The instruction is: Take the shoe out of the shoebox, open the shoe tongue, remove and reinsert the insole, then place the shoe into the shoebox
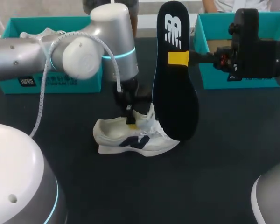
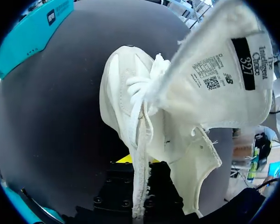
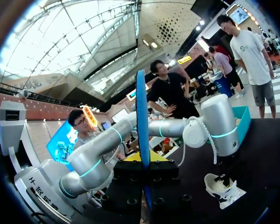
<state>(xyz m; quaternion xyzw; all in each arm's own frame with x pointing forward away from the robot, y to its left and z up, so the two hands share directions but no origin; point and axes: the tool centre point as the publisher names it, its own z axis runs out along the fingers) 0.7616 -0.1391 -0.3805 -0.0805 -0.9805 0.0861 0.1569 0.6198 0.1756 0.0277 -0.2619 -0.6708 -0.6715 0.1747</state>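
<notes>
Holding insole [image 1: 175,93] upright high above table, R gripper [image 1: 178,59] pinched on it | L gripper [image 1: 129,122] pinching tongue [image 2: 214,79], lifted | shoe on dark table [image 1: 200,186]

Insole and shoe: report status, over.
Right gripper shut on insole, upright, out of shoe. Left gripper shut on tongue, pulled open. Left gripper itself crowds the opening.

Insole [image 1: 175,84] hangs upright well above the shoe [image 1: 130,140] — left arm [image 1: 98,42] blocks it from above — the desk [image 1: 177,191] in front lies open.
</notes>
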